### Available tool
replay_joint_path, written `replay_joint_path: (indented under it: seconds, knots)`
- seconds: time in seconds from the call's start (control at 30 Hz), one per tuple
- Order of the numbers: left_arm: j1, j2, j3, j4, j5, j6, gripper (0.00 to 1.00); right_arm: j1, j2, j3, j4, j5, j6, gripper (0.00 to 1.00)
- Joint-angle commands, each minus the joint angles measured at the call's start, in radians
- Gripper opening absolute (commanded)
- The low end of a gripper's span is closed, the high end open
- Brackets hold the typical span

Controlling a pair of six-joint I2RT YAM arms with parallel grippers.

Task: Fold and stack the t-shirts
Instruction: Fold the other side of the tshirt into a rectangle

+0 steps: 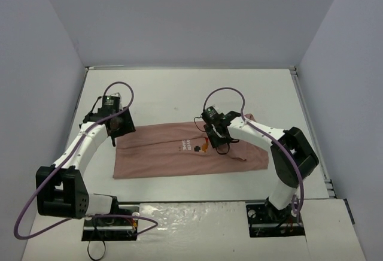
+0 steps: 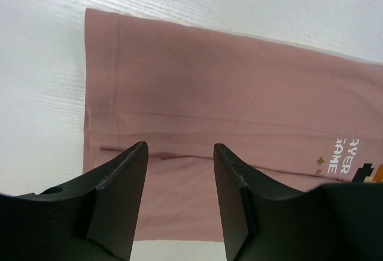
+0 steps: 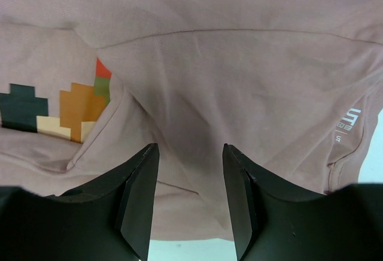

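One dusty-pink t-shirt (image 1: 161, 153) lies on the white table (image 1: 179, 93), folded lengthwise into a long flat strip, with its small orange-and-dark graphic (image 3: 78, 108) near the middle. White lettering (image 2: 353, 156) shows beside the graphic. My left gripper (image 1: 121, 128) hangs over the strip's left end, open, with only cloth showing between its fingers (image 2: 125, 171). My right gripper (image 1: 218, 144) hovers just right of the graphic, over a creased patch of cloth (image 3: 197, 93). It is open with nothing pinched between its fingers (image 3: 140, 177). The right end of the shirt is partly hidden under the right arm.
Pale walls (image 1: 54, 63) close the table in on the left, back and right. A metal rail (image 1: 311, 123) runs along the right edge. Purple cables (image 1: 224, 93) loop above both wrists. Bare table lies behind the shirt and in front of it, up to the arm bases (image 1: 108, 222).
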Motion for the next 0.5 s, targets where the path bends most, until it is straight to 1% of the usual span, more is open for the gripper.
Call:
replay_joint_path:
  seconds: [0.0,0.13,0.47]
  knots:
    - [0.003,-0.055,-0.012,0.009,-0.026,0.053,0.45,0.008,0.02,0.001,0.031,0.039,-0.019,0.44]
    - [0.003,-0.05,-0.03,0.011,-0.032,0.051,0.45,0.008,0.044,0.001,0.042,0.029,-0.031,0.44]
    - [0.003,-0.034,-0.059,0.034,-0.052,0.054,0.45,-0.029,0.073,0.023,0.05,0.106,-0.02,0.44]
